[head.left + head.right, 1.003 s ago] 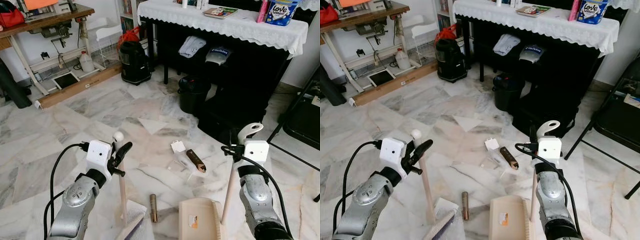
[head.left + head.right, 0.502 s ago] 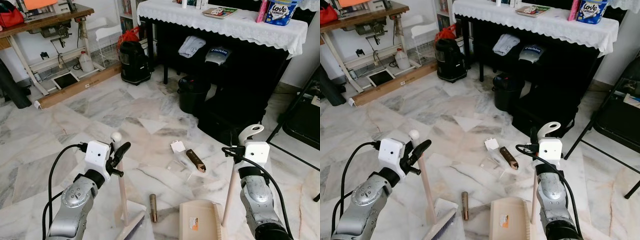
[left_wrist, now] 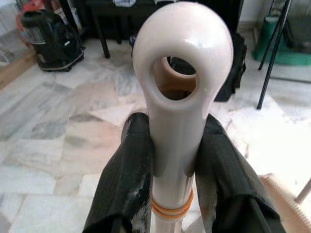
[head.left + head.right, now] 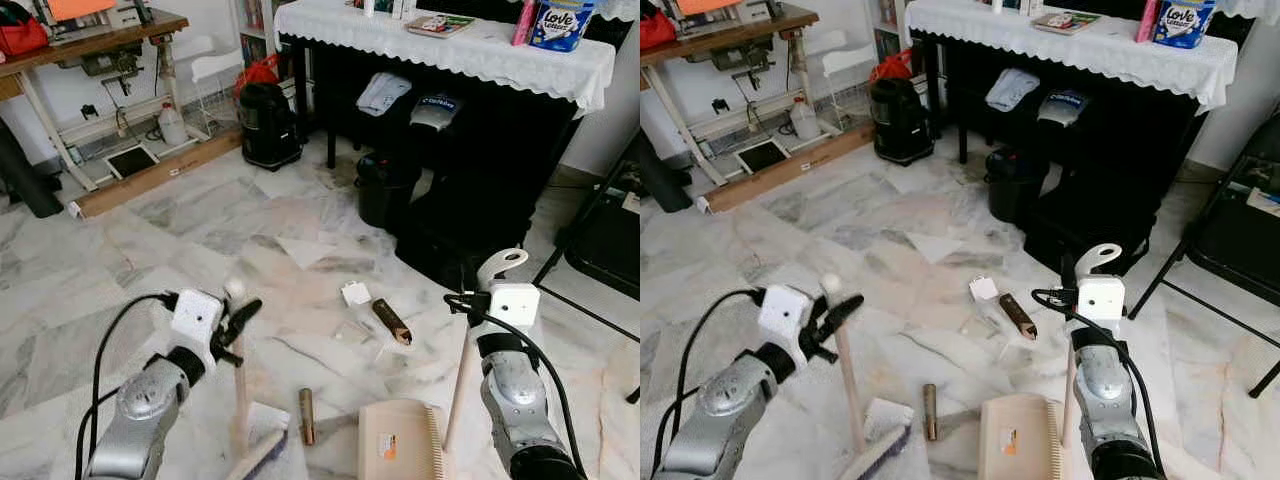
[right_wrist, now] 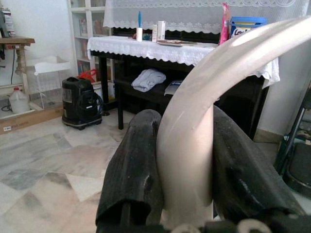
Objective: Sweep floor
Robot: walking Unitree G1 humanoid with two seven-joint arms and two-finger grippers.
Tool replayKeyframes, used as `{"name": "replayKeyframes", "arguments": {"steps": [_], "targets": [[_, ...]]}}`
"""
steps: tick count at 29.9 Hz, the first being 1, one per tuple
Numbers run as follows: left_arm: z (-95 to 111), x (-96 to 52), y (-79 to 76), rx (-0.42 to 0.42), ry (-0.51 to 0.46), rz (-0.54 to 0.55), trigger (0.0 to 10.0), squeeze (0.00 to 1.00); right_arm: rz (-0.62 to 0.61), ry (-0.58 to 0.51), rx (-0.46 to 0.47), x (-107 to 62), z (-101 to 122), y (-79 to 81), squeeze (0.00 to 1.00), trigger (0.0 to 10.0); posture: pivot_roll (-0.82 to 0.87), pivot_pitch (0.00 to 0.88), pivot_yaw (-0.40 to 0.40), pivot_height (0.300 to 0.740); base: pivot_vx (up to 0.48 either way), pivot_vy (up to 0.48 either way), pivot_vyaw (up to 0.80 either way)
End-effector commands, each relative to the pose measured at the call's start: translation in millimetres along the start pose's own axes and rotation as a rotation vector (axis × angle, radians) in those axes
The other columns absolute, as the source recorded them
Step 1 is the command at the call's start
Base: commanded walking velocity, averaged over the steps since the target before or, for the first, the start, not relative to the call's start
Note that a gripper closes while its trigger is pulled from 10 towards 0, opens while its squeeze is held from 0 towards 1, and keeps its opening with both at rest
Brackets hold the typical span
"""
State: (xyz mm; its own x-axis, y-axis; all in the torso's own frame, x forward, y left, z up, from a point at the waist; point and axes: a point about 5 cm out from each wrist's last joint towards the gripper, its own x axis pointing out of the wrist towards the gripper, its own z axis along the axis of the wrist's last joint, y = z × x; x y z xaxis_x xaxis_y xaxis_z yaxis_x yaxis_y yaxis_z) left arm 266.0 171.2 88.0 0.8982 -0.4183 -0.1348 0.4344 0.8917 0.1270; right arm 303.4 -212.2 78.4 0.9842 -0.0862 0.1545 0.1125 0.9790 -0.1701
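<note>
On the veined marble floor [image 4: 120,250], the left end effector [image 4: 832,312] is clamped on the upright broom handle [image 4: 847,385], the right end effector [image 4: 480,285] on the dustpan handle [image 4: 458,375]; the dustpan [image 4: 398,440] rests near a brown tube [image 4: 307,415], in front of a lace-covered table [image 4: 450,45]

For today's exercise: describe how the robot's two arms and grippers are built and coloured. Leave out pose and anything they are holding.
Both arms are silver metal with rounded, bolted joint housings and black wrist cuffs. Each wrist carries a white boxy camera block, and a black cable loops from it back along the arm. The left gripper and the right gripper each have two long black fingers, matte and slightly scuffed.
</note>
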Motion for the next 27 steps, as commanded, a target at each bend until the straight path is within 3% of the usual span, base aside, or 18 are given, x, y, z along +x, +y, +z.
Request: {"name": "replayKeyframes", "arguments": {"steps": [1,6,16,20,24,27], "targets": [[-8,-2.9,3.9,0.044,0.051,0.024,10.0,0.0,-0.012,-0.042,-0.001,3.2,8,-2.7,0.0,10.0,0.0,0.0,0.036,0.74,0.0,0.0,0.0],[-2,2.7,12.9,0.105,0.025,0.114,10.0,0.0,-0.01,-0.043,0.0,2.7,8,-2.3,0.0,10.0,0.0,0.0,0.036,0.74,0.0,0.0,0.0],[3,9.2,19.8,0.075,-0.05,0.235,10.0,0.0,-0.012,-0.047,-0.008,-0.2,8,-6.4,0.0,10.0,-0.02,0.0,0.037,0.74,0.0,0.0,0.0],[2,11.4,17.2,0.047,-0.062,0.233,10.0,0.0,-0.012,-0.046,-0.009,-1.8,7,-7.1,0.0,10.0,-0.02,0.0,0.035,0.74,0.0,0.0,0.0],[-2,14.5,3.7,0.0,-0.047,0.137,10.0,0.0,-0.01,-0.043,-0.009,-3.0,6,-7.0,0.0,10.0,-0.02,0.0,0.035,0.74,0.0,0.0,0.0],[-3,14.6,2.2,0.004,-0.047,0.131,10.0,0.0,-0.01,-0.042,-0.009,-3.2,6,-6.9,0.0,10.0,-0.02,0.0,0.035,0.74,0.0,0.0,0.0]]}}
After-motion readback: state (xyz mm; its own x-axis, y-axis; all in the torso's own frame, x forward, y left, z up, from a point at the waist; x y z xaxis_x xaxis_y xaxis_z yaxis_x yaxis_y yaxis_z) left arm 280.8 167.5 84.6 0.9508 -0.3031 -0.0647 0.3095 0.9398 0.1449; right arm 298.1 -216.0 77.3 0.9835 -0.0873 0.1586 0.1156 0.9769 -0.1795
